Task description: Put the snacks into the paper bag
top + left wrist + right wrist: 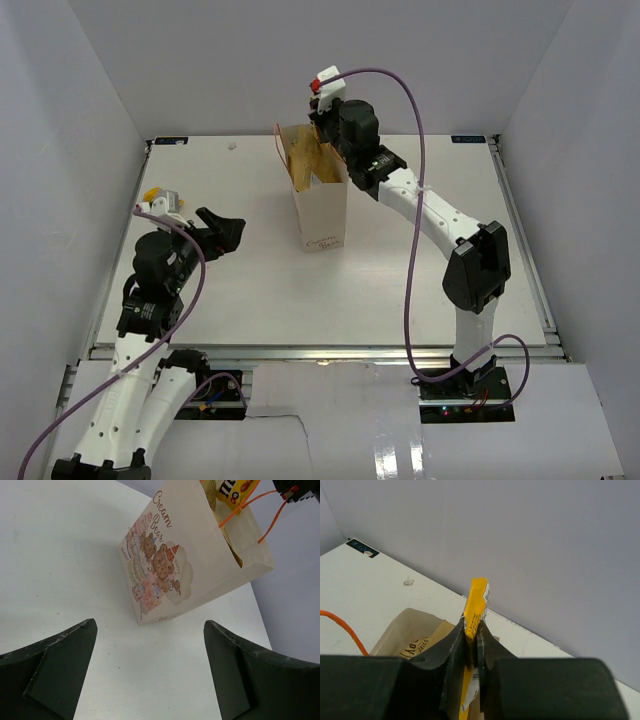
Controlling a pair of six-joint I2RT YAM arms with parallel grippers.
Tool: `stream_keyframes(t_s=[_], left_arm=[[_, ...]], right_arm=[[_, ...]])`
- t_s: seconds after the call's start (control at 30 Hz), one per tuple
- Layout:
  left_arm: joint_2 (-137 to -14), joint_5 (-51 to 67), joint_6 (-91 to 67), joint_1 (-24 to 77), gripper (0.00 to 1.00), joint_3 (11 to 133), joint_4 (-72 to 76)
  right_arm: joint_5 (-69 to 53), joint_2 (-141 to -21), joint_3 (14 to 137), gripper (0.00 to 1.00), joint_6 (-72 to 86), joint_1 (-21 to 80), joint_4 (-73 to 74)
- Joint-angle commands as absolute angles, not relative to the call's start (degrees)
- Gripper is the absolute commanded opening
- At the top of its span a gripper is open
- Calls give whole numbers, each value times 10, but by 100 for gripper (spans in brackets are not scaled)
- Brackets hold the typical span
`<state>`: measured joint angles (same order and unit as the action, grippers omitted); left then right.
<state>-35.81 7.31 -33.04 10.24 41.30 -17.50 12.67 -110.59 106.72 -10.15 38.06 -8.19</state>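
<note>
**Right Claw Clenched on Yellow Packet at the Bag Mouth**

1. Right claw. The right claw (471, 632) was clenched on a yellow packet (476, 602). Both fingers pressed against the packet's flat faces. The packet stood on edge, with its upper end projecting past the fingertips and its lower part running back between the fingers.

2. Bag position. In the overhead view, the right claw (322, 128) hung directly over the open mouth of the paper bag (322, 215). The bag stood upright on the table (430, 290). From the left wrist view, the yellow packet (235, 490) sat at the mouth of the bag (185, 565), beside the orange cord handles (240, 510). Whether the packet touched the bag's rim could not be determined.

3. Bag contents. A brown pouch (422, 640) with printed writing sat inside the bag, just below the right claw's fingertips and to one side of them. Its crinkled top edge (305, 155) stayed within the bag's rim.

4. Left claw. The left claw (149, 630) was released, with its fingers (60, 665) spread wide and nothing between them. The bag stood ahead of its fingertips, well apart from them, with the printed bear side facing the claw. In the overhead view, the left claw (225, 232) pointed toward the bag across bare table.
</note>
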Motion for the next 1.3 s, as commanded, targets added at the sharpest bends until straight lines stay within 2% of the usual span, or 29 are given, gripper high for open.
stream_keyframes(t_s=[0.0,0.17,0.27,0.37,0.47,0.5,0.6,0.7,0.9,1.03,1.13,1.27], left_arm=[[-351,36,-345,102,98,416,-188],[-388,0,-353,101,98,437,-215],[-467,-29,-369,93,98,476,-236],[-555,-1,-387,46,98,513,-232],[-648,116,-427,-76,95,529,-205],[-671,133,-441,-103,91,533,-199],[-767,129,-481,-166,89,573,-195],[-862,94,-475,-191,89,633,-197],[-1018,9,-459,-213,90,734,-183],[-1114,-35,-436,-215,89,840,-204],[-1183,-54,-427,-216,88,895,-239],[-1230,-46,-410,-216,82,951,-240]], right_arm=[[177,-1091,1056,20,-133,388,-158],[171,-1082,1050,52,-130,388,-141],[148,-1064,1059,63,-118,388,-124],[112,-1048,1096,70,-102,387,-80],[-32,-1009,1105,78,-119,371,-26],[-152,-997,1100,80,-128,353,-14],[-322,-949,1073,90,-181,324,54],[-370,-912,1026,91,-223,302,125],[-421,-815,845,92,-228,216,136],[-444,-770,777,91,-217,159,136],[-461,-755,750,91,-205,120,135],[-472,-753,740,89,-192,91,136]])
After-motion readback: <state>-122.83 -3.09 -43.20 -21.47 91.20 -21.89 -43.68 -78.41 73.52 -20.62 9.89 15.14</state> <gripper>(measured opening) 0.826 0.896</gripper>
